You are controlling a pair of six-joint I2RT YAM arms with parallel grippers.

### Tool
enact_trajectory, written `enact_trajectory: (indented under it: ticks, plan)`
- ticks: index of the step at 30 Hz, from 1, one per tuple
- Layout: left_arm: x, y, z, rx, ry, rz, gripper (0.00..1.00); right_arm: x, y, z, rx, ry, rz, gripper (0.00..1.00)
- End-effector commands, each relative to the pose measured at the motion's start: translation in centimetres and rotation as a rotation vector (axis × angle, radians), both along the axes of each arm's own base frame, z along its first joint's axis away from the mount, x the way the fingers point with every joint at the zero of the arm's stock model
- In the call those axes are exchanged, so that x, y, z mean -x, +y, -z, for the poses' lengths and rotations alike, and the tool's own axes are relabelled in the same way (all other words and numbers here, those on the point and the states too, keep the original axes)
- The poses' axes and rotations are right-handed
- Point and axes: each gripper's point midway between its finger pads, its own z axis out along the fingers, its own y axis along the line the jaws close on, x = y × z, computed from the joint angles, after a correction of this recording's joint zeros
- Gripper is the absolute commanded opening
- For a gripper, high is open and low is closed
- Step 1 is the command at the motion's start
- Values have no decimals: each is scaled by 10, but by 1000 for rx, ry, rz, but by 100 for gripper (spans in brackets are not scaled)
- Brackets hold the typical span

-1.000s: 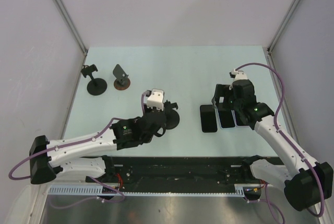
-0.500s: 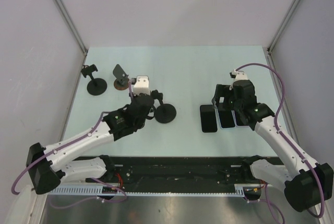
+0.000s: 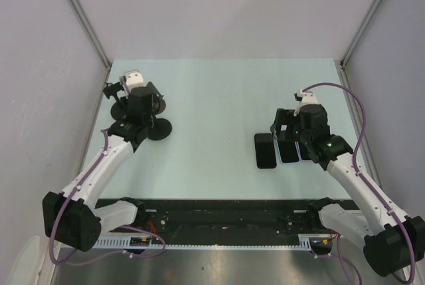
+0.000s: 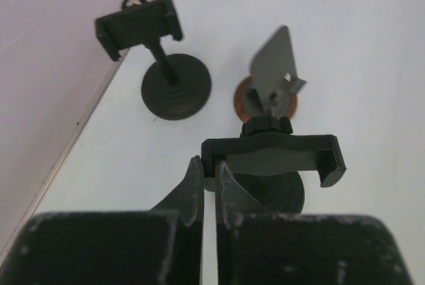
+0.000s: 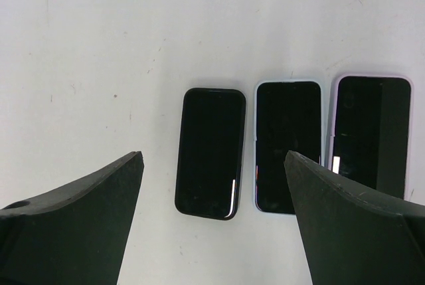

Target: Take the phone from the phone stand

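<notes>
Far left of pale green table point(image 3: 212, 92): left gripper point(image 4: 208, 175) pinched tight on end of black clamp-type phone stand point(image 4: 272, 155), round base apparently on tabletop. Just beyond: second black clamp stand point(image 4: 174, 86), grey plate stand on brown disc point(image 4: 273, 66). Well apart, right side: right gripper point(image 5: 212, 157) spread wide above row lying flat: black phone point(image 5: 209, 132), white-cased phone point(image 5: 288, 145), lilac-cased phone point(image 5: 372, 135).

You have nothing to read here: no lettering, brand, number or sign is legible in any view. The phones point(image 5: 288, 145) show only dark, blank screens, and the phone stand point(image 4: 272, 155) is plain black.
</notes>
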Motion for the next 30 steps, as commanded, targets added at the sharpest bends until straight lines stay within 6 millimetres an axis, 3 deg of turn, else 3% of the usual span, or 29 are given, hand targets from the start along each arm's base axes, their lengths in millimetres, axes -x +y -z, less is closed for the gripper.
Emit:
enact_trajectory:
  ticks: [1,8,11,18,23,30]
  plan:
    - [-28,30,-37,48,-134,-55,1,-2,1,-13,-15,-63,-19,93]
    - [-43,76,-54,-12,-195,-134,1,1,1,-17,-21,-82,-21,92]
    - [-45,83,-60,-36,-208,-142,0,1,1,-17,-21,-82,-22,92]
    - [-39,86,-45,-32,-206,-151,2,1,0,-23,-29,-102,-18,92]
    - [-32,85,-38,-11,-209,-150,26,1,-6,-29,-24,-128,16,93]
    - [-24,80,-36,-36,-199,-149,43,4,-9,-36,-28,-153,23,93]
